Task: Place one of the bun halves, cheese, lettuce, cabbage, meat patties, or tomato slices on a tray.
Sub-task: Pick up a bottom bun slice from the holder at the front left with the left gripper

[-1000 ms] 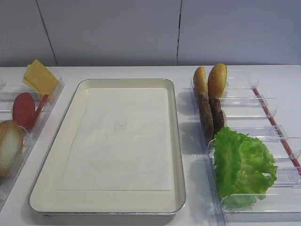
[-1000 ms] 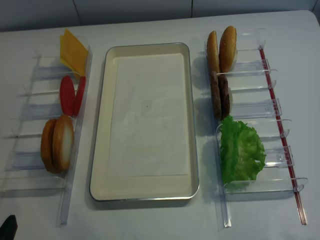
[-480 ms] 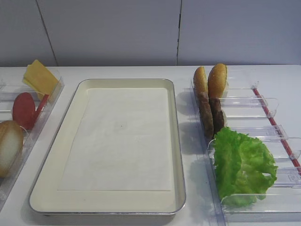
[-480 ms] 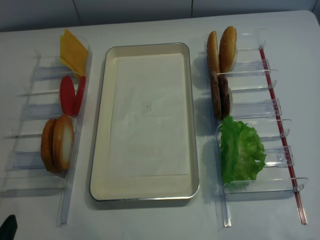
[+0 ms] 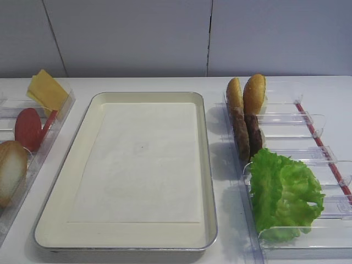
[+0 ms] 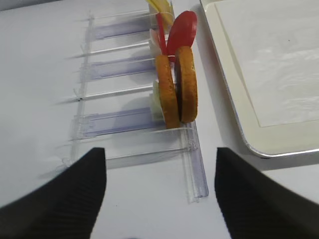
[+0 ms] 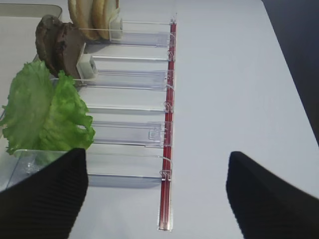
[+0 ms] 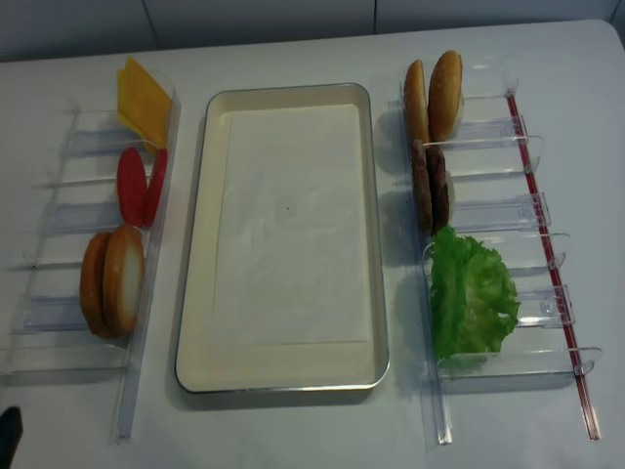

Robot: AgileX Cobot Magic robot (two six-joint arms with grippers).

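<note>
Left claw (image 6: 160, 191) gapes near upright bun halves (image 6: 175, 93).

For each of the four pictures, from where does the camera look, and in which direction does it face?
Exterior high: raised in front, facing the wall across the tray; no robot part shows.
Realsense: overhead, looking down; no gripper clearly shows.
Right wrist: on the right arm, over the lettuce; right gripper open.
Left wrist: on the left arm, over the bun halves; left gripper open.
The exterior high and realsense views share the tray.
</note>
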